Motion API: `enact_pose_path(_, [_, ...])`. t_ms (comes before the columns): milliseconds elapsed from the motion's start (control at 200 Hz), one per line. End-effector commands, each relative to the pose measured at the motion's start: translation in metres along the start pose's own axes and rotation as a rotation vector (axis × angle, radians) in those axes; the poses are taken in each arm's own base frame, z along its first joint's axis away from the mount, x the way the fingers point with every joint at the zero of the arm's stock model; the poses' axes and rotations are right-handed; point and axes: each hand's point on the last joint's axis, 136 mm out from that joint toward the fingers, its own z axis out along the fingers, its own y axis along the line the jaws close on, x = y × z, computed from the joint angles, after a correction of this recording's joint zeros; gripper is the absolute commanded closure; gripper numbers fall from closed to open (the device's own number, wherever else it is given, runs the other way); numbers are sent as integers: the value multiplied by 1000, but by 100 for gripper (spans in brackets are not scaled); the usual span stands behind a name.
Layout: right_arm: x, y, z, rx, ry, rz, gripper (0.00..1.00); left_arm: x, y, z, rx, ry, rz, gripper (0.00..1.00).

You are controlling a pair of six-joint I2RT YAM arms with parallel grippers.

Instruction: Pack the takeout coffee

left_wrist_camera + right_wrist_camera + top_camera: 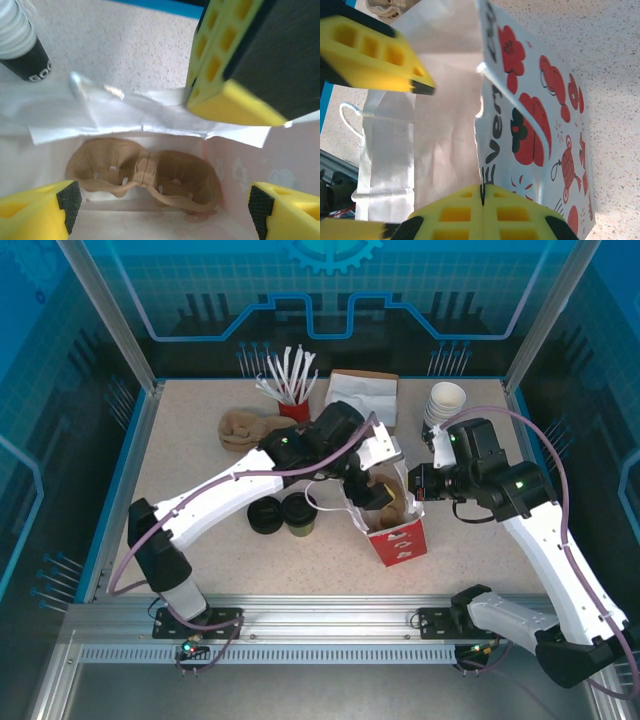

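Observation:
The takeout coffee, a dark green cup with a black lid, stands on the table left of the red and white paper bag. My left gripper hangs over the bag's mouth. In the left wrist view this left gripper is open with nothing between its fingers. Below it a brown cardboard cup carrier lies at the bottom of the bag. My right gripper is shut on the bag's rim; in the right wrist view the right gripper pinches that edge of the bag.
A low stack of black lids sits just left of the coffee. At the back are more brown carriers, a red cup of straws, a white box and a stack of cups.

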Motion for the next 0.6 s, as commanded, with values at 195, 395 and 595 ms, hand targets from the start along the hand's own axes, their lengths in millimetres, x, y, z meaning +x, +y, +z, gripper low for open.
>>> enact_pose_path(195, [-7, 8, -1, -89, -37, 74, 100, -35, 3, -70, -157, -131, -98, 12])
enact_pose_path(395, [-12, 6, 6, -120, -38, 140, 100, -26, 21, -92, -267, -161, -248, 12])
enact_pose_path(595, [-15, -7, 17, -114, -21, 221, 100, -9, 29, -101, -300, -198, -351, 12])
